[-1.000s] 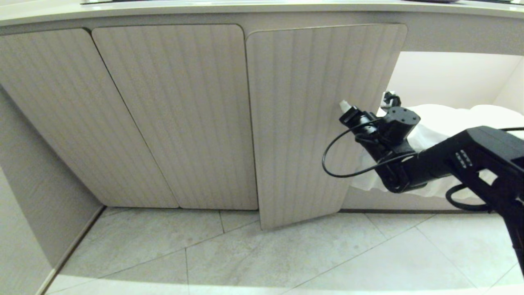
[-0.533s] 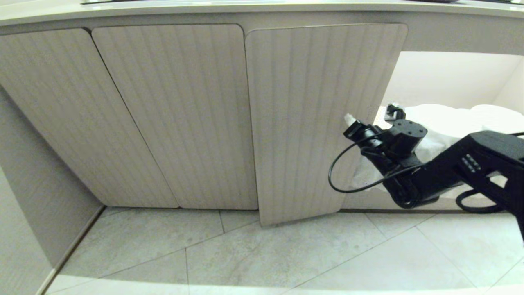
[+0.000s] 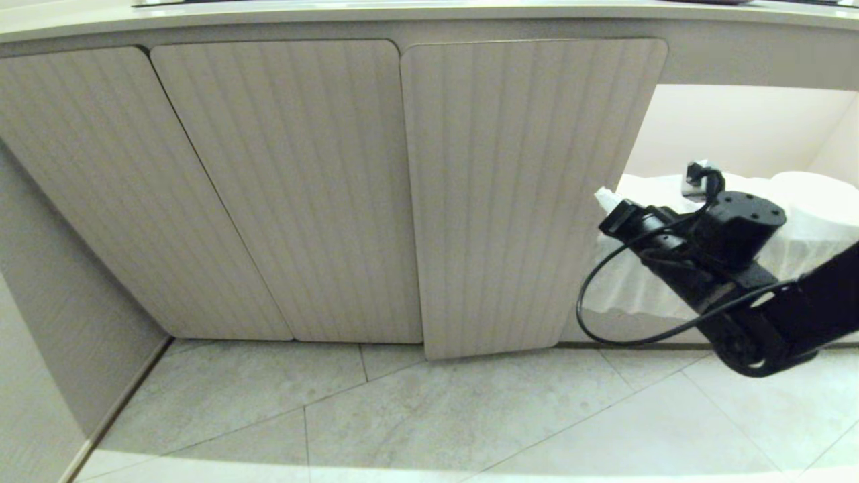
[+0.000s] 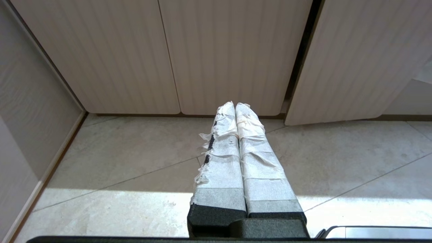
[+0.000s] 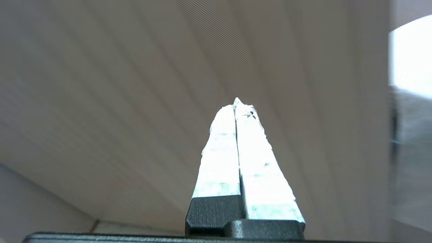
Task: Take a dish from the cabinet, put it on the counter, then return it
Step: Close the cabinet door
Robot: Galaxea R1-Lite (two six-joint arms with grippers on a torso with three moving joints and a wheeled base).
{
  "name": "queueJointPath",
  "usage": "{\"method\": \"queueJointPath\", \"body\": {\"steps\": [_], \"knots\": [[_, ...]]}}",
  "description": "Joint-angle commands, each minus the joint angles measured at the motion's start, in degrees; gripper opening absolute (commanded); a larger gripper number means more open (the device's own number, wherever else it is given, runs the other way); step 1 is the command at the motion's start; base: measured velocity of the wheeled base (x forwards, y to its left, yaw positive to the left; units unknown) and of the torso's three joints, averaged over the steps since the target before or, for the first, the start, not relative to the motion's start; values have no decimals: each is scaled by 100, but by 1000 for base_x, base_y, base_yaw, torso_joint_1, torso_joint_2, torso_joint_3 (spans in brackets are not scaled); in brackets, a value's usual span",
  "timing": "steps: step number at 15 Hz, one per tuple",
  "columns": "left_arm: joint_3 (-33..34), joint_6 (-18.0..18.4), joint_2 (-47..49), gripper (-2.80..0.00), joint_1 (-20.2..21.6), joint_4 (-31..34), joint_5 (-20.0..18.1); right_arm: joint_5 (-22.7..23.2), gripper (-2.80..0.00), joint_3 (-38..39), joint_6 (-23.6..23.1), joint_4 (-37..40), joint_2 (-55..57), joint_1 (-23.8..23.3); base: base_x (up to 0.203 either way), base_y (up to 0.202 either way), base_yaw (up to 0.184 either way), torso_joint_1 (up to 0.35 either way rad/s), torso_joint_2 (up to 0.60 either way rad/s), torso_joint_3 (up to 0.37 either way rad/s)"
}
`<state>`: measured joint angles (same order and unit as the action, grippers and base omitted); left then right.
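The cabinet's beige ribbed door [image 3: 517, 201] hangs almost shut, with its lower corner still a little proud of the neighbouring doors. In the left wrist view a dark gap shows beside this door [image 4: 354, 57]. My right gripper [image 3: 602, 196] is shut and empty, with its taped tips just off the door's right edge. In the right wrist view the right gripper [image 5: 236, 103] faces the ribbed door [image 5: 135, 84] at close range. My left gripper [image 4: 235, 105] is parked, shut and empty, pointing at the cabinet doors. The counter [image 3: 402, 12] runs along the top. The dish is hidden.
To the right of the door is a white niche [image 3: 738, 127] holding plate stacks under clear wrap [image 3: 631, 282], behind my right arm. Two more ribbed doors [image 3: 288, 188] stand shut on the left. Pale floor tiles [image 3: 470, 416] lie below and a wall [image 3: 40, 302] stands at far left.
My right arm has drawn back to the right, away from the door face. The door has swung further toward shut.
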<state>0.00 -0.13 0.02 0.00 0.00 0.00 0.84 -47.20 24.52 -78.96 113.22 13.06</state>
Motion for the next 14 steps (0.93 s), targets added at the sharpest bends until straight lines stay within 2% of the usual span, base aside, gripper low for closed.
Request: {"method": "queueJointPath", "body": {"steps": [1,6,10,14], "knots": [[0,-5,-2,-280,0,0,0,3,-280,539,-103,-21,-820,-6,0,0,0,0,0,0],[0,-4,-2,-280,0,0,0,-11,-280,1837,-616,738,-2492,-166,0,0,0,0,0,0],[0,-5,-2,-280,0,0,0,-4,-280,2656,-1007,2009,-4188,-378,0,0,0,0,0,0],[0,3,-2,-280,0,0,0,103,-280,3490,-1453,3303,-5993,-894,0,0,0,0,0,0]]}}
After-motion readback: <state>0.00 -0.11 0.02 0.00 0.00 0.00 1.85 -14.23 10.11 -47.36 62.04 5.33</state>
